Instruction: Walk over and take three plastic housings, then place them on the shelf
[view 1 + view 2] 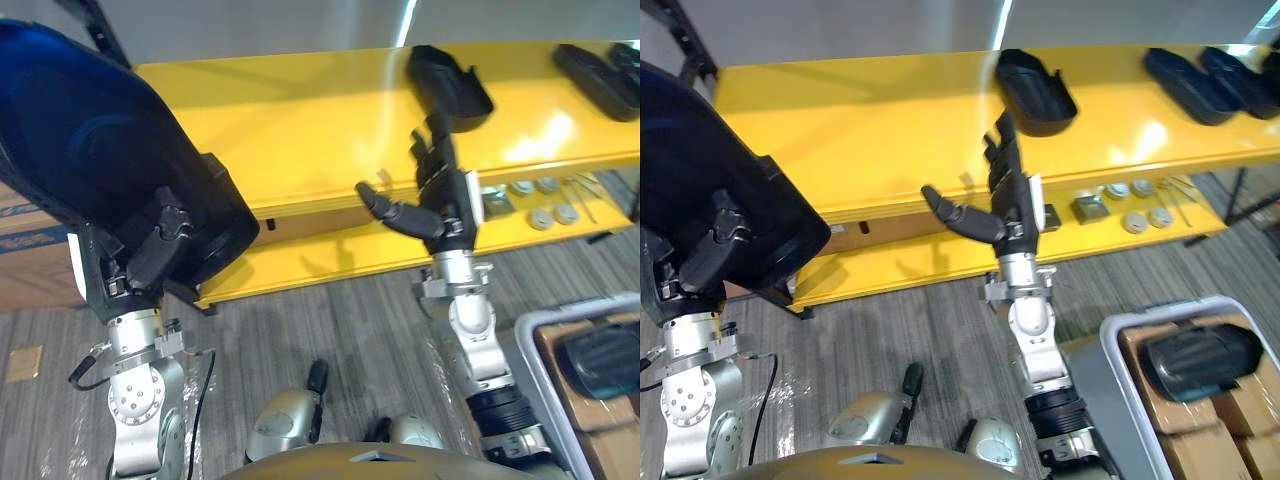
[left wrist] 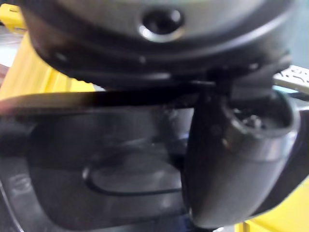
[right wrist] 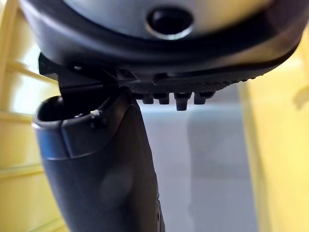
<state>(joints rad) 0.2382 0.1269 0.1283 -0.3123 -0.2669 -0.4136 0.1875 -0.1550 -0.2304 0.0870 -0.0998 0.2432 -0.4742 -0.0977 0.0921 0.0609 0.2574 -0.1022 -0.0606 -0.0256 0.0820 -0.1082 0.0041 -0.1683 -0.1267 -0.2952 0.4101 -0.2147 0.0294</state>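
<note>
left robot hand (image 1: 150,255) clamped on big housing (image 1: 90,140), by left end of shelf (image 1: 300,130) | right robot hand (image 1: 440,200) fingers apart, empty

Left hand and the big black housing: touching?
Touching. The left eye view shows the left hand with its thumb and fingers curled over the lower edge of the housing; the left wrist view shows the thumb pressed against it.

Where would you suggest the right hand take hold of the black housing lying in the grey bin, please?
Probably across its narrow middle, coming from above. The housing lies rounded side up on cardboard boxes inside the bin, whose raised walls seem to block a sideways approach. The right hand is open and free; its fingers could span that back.
</note>
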